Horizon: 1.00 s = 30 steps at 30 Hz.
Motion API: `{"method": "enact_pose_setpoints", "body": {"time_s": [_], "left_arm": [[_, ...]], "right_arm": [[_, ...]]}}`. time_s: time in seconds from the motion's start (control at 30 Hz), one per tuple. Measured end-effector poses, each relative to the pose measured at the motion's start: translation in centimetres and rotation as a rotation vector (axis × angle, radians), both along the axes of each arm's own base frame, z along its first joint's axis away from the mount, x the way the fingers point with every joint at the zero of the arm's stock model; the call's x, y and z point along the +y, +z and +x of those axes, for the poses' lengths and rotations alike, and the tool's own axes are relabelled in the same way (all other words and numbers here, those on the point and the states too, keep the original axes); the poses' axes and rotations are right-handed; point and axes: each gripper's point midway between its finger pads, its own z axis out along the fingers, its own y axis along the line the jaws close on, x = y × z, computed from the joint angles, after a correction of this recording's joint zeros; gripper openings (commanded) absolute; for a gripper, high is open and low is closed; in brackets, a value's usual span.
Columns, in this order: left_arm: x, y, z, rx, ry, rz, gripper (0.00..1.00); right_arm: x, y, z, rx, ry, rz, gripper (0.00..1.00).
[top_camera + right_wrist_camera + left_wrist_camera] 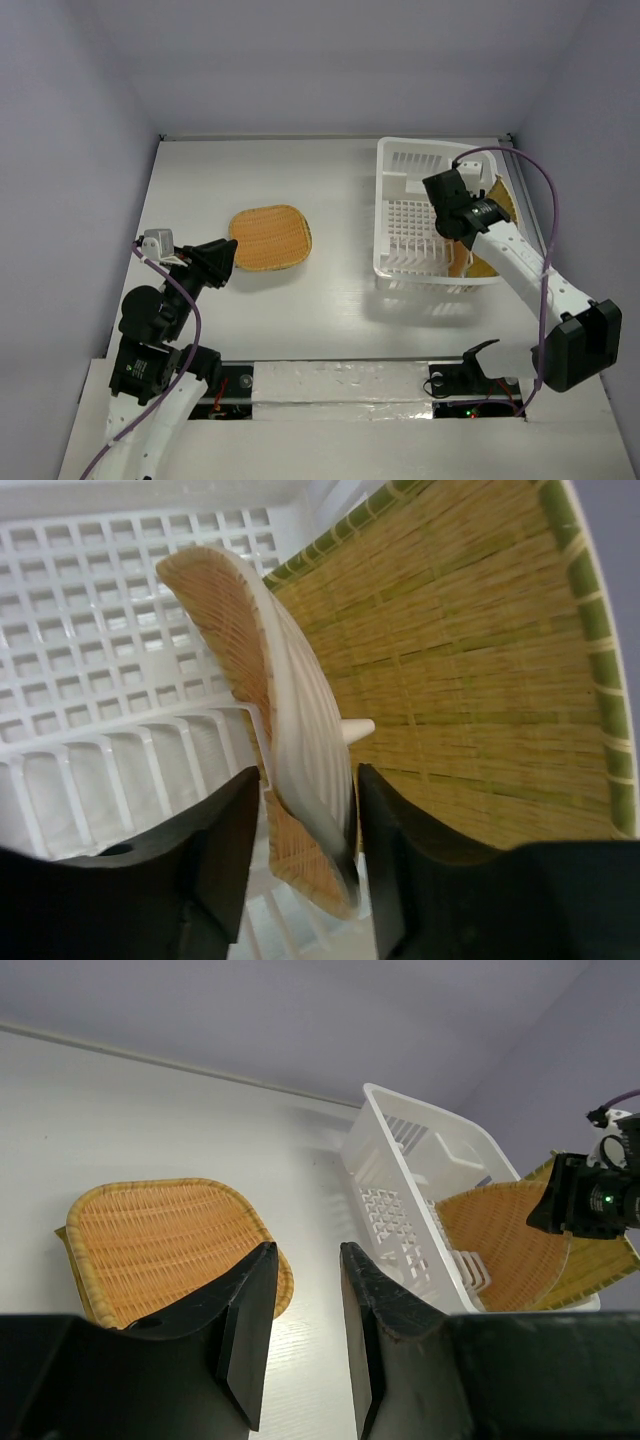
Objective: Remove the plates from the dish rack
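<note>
Your left gripper [306, 1260] points across the table [340, 180] toward the far right. Its two dark, wedge-shaped fingers are parted, with bare tabletop showing between them and nothing held. Just past its tips and a little to the left, the stacked plates [165, 1235] lie flat on the table, well apart from the rack. They are squarish with rounded corners, an orange-tan basket weave and a raised rim. The lower plate's edge peeks out at the left. From above, the stack is slightly wider left to right than near to far.

Further right stands the dish rack [420, 155], made of white plastic with slotted walls and a grid floor. Its long axis runs near to far.

Your right gripper [308, 790] is down inside the rack's right half. Between its fingers the upright plate [225, 630] stands on edge, running away from the wrist camera. Its woven orange face is turned toward the left finger and a pale ribbed surface faces the right one. You cannot tell whether that pale part is the plate's back or a piece of the rack. The fingers sit close on either side, but you cannot tell whether they are pinching it.

Right of that, the leaning plate [480, 660] tilts against the rack's right wall. It has a flat straw-coloured weave with green bands along its edge.
</note>
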Motion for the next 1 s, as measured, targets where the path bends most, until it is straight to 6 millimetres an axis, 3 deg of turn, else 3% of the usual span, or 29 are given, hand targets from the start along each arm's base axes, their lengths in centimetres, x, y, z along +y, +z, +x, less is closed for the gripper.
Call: {"method": "enact_pose_setpoints", "body": {"time_s": [0.2, 0.37, 0.63, 0.83, 1.0], "left_arm": [[0.0, 0.0, 0.0, 0.0, 0.0, 0.0, 0.29], [0.0, 0.0, 0.0, 0.0, 0.0, 0.0, 0.29], [0.0, 0.0, 0.0, 0.0, 0.0, 0.0, 0.3], [0.0, 0.0, 0.0, 0.0, 0.0, 0.0, 0.3], [0.0, 0.0, 0.0, 0.0, 0.0, 0.0, 0.3]], "right_arm": [[-0.3, -1.3, 0.4, 0.07, 0.011, -0.068, 0.35], [-0.7, -0.8, 0.5, 0.072, 0.014, -0.103, 0.26], [-1.6, -0.3, -0.3, 0.125, 0.03, -0.173, 0.01], [-1.6, 0.6, -0.3, 0.133, 0.044, -0.188, 0.0], [-1.9, 3.2, 0.2, 0.092, 0.04, -0.213, 0.0]]}}
